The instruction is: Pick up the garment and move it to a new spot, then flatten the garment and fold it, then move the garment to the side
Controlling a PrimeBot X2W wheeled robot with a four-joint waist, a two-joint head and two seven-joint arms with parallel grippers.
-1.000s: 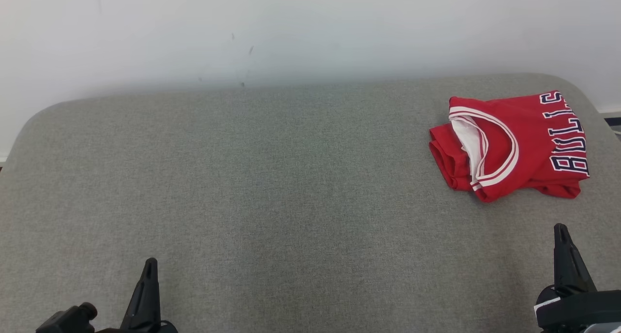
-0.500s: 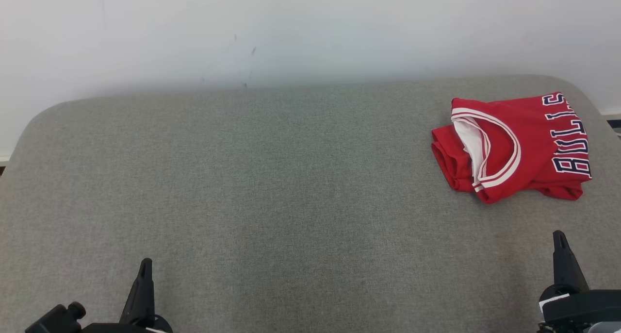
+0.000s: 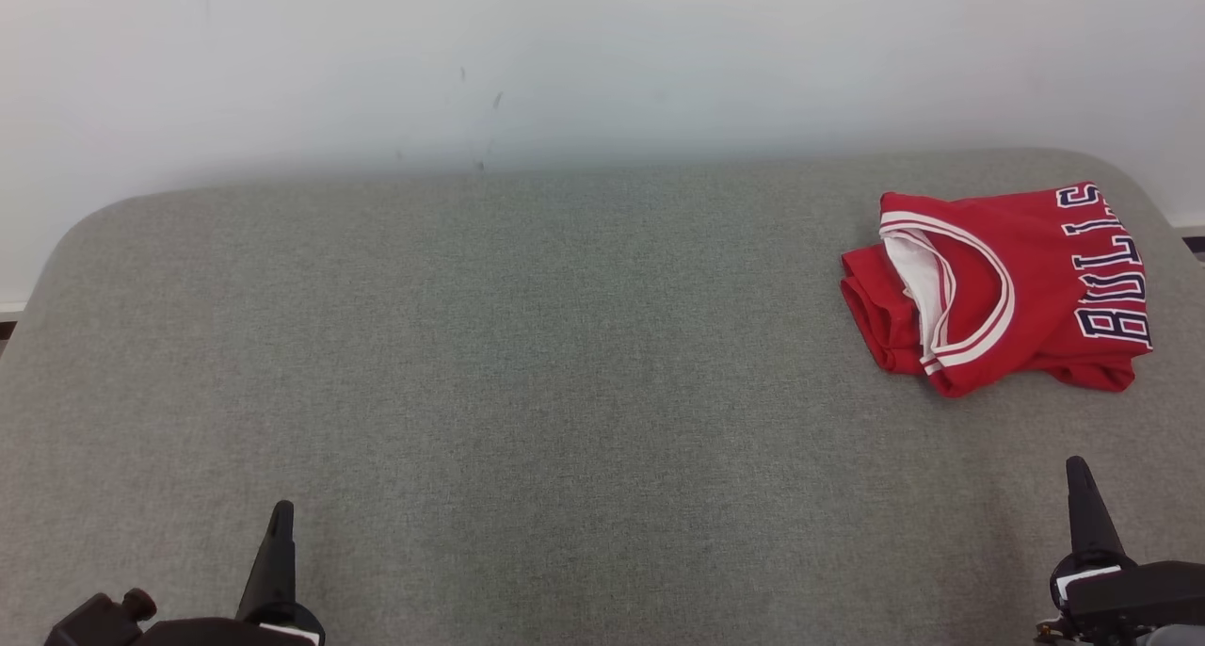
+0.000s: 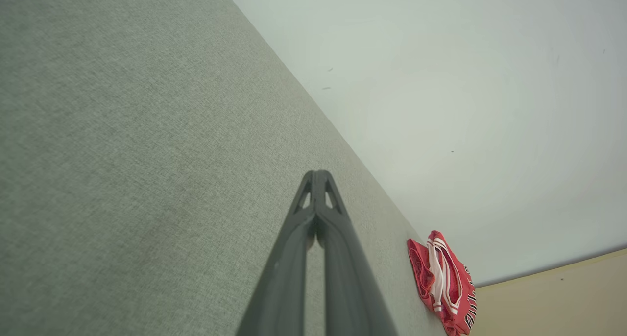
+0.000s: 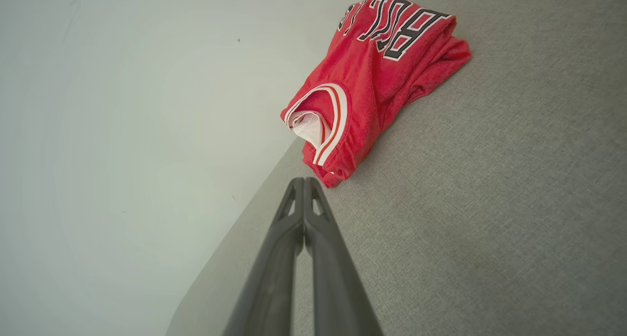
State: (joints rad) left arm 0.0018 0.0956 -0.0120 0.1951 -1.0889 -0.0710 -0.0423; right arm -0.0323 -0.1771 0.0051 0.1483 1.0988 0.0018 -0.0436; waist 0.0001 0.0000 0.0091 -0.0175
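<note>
Head view: the garment [image 3: 998, 288] lies on the table [image 3: 527, 345] near its far right corner, close to the rear edge, behind which stands the wall [image 3: 565, 53]; open table top stretches to the garment's left and in front of it. The left gripper [image 3: 281, 514] sits at the near edge on the left, well apart from the garment. The right gripper [image 3: 1075, 472] sits at the near edge on the right, before the garment and apart from it.

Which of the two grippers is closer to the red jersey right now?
The right gripper: the red jersey lies just ahead of it at the right end of the grey surface, while the left gripper sits far off at the left.
</note>
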